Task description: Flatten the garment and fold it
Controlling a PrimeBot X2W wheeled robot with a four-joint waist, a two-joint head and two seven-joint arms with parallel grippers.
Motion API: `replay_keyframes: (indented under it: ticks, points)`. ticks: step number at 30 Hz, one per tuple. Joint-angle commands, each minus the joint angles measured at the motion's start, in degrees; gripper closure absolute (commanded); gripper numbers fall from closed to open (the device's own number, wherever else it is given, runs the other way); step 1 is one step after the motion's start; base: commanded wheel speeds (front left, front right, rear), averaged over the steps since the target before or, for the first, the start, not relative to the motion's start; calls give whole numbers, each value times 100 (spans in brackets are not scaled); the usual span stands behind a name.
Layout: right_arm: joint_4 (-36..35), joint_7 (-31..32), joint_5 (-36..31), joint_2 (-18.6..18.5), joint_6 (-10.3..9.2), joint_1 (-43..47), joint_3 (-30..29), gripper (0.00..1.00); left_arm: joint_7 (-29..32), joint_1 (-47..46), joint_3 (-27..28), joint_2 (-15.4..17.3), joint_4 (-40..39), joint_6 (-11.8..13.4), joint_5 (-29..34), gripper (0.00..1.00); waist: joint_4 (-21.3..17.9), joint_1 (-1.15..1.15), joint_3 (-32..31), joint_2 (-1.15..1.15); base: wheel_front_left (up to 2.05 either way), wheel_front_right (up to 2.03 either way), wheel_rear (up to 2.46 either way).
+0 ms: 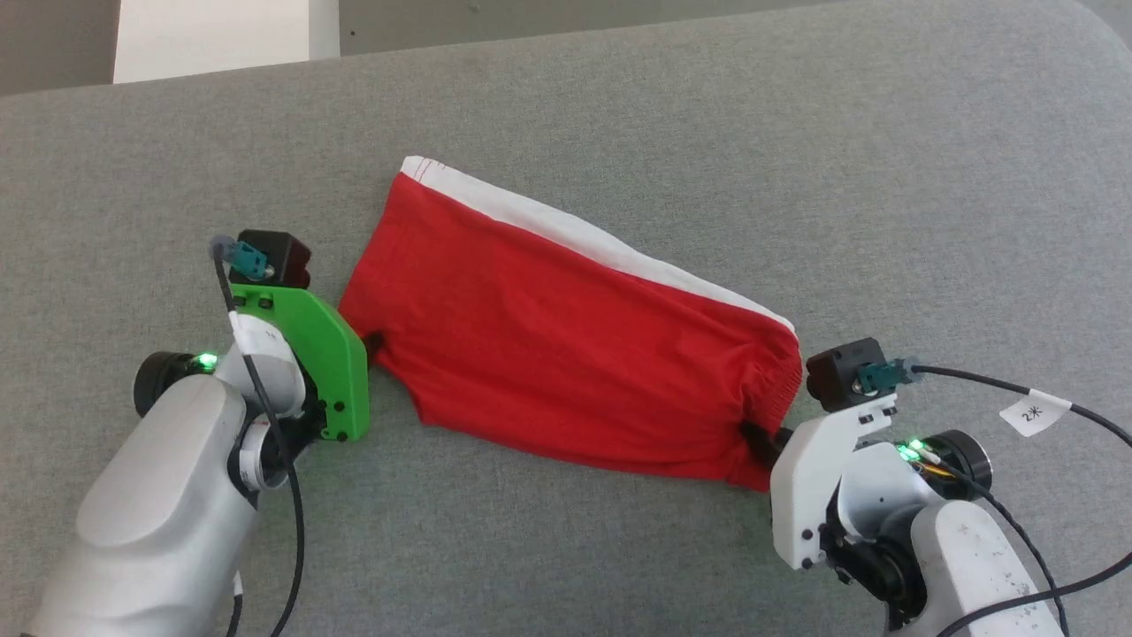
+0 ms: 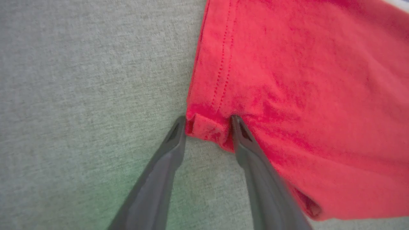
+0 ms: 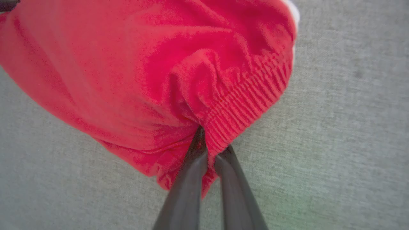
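The red shorts (image 1: 566,336) lie folded lengthwise on the grey cloth surface, with the white stripe (image 1: 584,234) along the far edge. My left gripper (image 1: 372,341) is at the leg hem's near corner. In the left wrist view the gripper (image 2: 207,119) is open, its fingers (image 2: 246,143) straddling that hem corner of the shorts (image 2: 303,95). My right gripper (image 1: 761,438) is at the gathered waistband's near corner. In the right wrist view the gripper (image 3: 212,140) is shut on the waistband of the shorts (image 3: 143,64), which puckers there.
Grey felt-like surface (image 1: 619,88) spreads all around the shorts. A white block (image 1: 212,35) sits beyond its back-left edge. A labelled cable (image 1: 1035,411) trails off the right wrist.
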Motion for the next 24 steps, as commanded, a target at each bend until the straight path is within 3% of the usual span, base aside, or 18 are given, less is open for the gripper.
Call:
replay_keyframes:
  ticks: [1, 12, 19, 24]
  points:
    - [60, -18, 16, -18, -12, -38, -55, 100, 92, 172, -127, -81, 141, -104, -91, 100, 21, 0, -5, 0, 0, 0, 0]
    - [153, -11, 31, -18, -12, -58, -227, 100, -953, 222, 341, -270, 35, -324, -413, 100, 261, 0, -290, 0, 0, 0, 0]
    - [36, 203, 154, -18, -12, -15, -552, 100, -1422, 749, 715, -302, -628, -284, -775, 100, 472, 0, -604, 0, 0, 0, 0]
    - [-172, 682, 69, -53, -12, 98, -756, 100, -1516, 1432, 807, -268, -1266, -102, -931, 100, 655, 0, -800, 0, 0, 0, 0]
